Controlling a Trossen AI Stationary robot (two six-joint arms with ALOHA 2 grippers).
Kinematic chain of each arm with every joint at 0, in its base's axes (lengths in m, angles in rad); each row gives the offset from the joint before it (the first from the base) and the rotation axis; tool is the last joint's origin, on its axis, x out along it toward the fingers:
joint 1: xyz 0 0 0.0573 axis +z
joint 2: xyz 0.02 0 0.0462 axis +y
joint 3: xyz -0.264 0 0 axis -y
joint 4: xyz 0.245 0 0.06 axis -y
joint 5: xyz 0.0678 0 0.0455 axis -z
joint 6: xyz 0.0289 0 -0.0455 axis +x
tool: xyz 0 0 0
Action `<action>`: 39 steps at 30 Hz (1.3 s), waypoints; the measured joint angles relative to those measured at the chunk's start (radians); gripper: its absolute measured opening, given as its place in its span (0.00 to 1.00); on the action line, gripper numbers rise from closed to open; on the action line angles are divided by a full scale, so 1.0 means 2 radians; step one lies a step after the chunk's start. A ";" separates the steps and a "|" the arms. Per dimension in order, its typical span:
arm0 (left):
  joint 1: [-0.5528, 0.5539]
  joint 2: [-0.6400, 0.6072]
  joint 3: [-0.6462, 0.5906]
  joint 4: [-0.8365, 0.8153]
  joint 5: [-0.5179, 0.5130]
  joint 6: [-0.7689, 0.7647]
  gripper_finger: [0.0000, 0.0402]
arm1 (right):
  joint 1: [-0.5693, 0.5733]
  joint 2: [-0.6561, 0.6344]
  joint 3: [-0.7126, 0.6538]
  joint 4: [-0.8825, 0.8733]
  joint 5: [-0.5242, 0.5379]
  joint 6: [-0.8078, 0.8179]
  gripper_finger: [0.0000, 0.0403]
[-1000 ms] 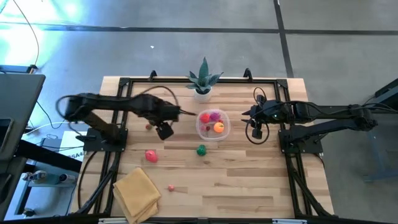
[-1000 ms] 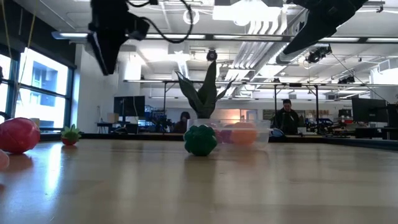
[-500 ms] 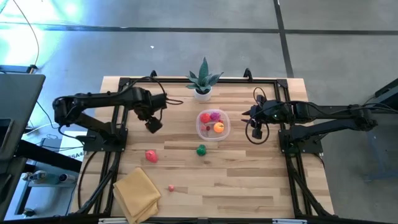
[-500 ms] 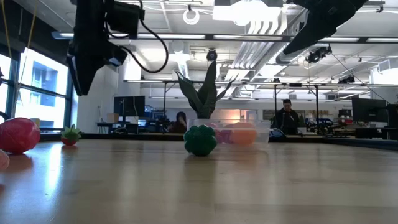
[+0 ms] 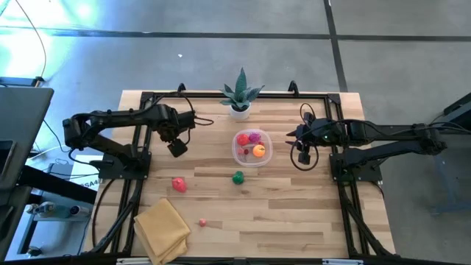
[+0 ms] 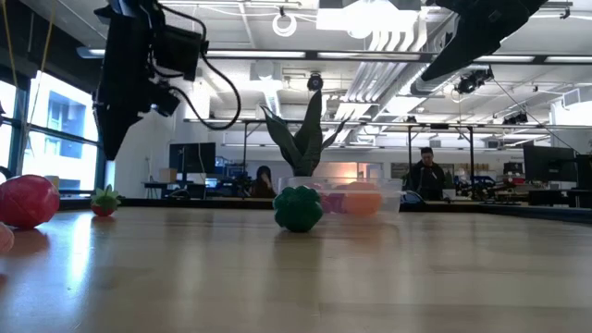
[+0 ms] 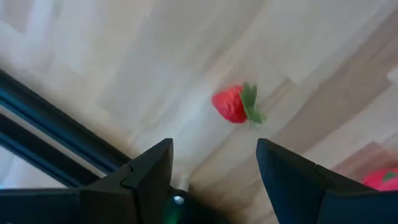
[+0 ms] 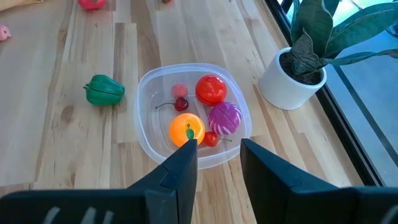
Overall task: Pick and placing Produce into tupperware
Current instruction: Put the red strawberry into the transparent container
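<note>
The clear tupperware (image 5: 252,147) sits mid-table and holds a red, a purple, an orange and some small red toy produce; it also shows in the right wrist view (image 8: 194,118). A toy strawberry (image 7: 235,104) lies on the wood just beyond my left gripper (image 7: 214,155), which is open, empty and hangs above it (image 5: 176,147). A green pepper (image 5: 238,177) and a red fruit (image 5: 179,184) lie nearer the front edge, and a small pink piece (image 5: 202,221) lies nearer still. My right gripper (image 5: 303,156) is open and empty, right of the tupperware.
A potted plant (image 5: 240,96) in a white pot stands at the far edge behind the tupperware. A folded yellow cloth (image 5: 162,230) lies at the front left corner. A black frame rail (image 7: 56,134) runs along the table's left side near my left gripper.
My left gripper has gone from beside the tupperware toward the table's left edge and down, and now hangs over the strawberry. The produce and the tupperware have stayed where they were.
</note>
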State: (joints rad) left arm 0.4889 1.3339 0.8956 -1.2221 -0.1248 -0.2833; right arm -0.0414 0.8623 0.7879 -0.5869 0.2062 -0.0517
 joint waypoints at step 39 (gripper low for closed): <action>0.112 0.059 -0.080 0.133 0.145 -0.234 0.55 | 0.000 0.000 0.000 0.000 0.000 0.000 0.28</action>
State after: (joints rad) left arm 0.7132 1.4513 0.7361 -0.9553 0.1658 -0.7523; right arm -0.0414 0.8627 0.7879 -0.5876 0.2062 -0.0521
